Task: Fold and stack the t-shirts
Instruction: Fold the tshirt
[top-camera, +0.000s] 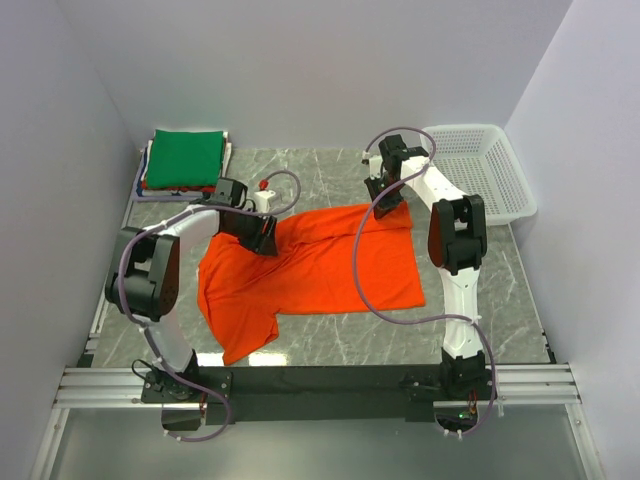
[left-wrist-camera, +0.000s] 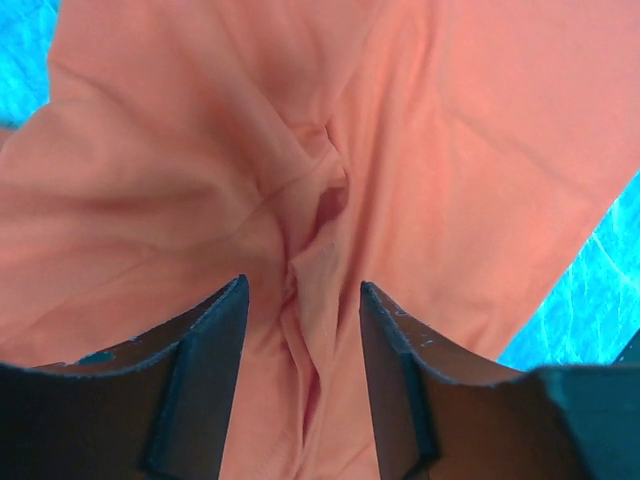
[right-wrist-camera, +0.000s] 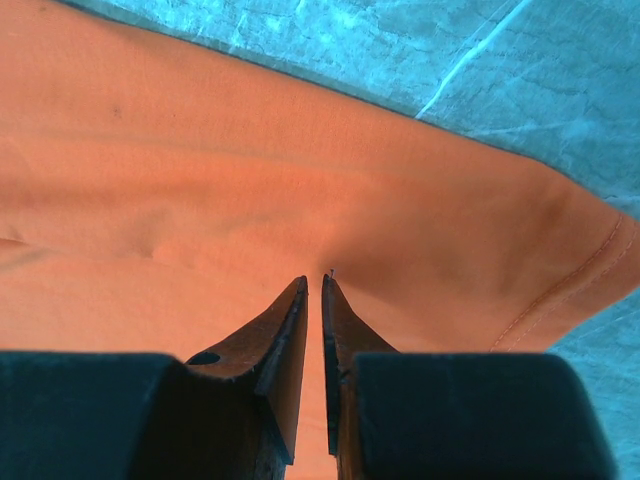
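A bright orange t-shirt (top-camera: 320, 268) lies spread and creased on the marble table. My left gripper (top-camera: 262, 235) is over its far left part. In the left wrist view it (left-wrist-camera: 302, 285) is open, and a raised ridge of the orange cloth (left-wrist-camera: 320, 220) runs between the fingers (left-wrist-camera: 210, 370). My right gripper (top-camera: 385, 198) is at the shirt's far right edge. In the right wrist view it (right-wrist-camera: 314, 280) is shut, over the orange cloth (right-wrist-camera: 200, 190) near a hemmed corner. A folded green t-shirt (top-camera: 185, 157) tops a stack at the back left, with red and white cloth edges showing beneath it.
A white plastic lattice basket (top-camera: 480, 170) stands at the back right by the wall. Walls close in on three sides. A small white part (top-camera: 264, 198) sits on the left gripper. Purple cables loop from both arms over the shirt.
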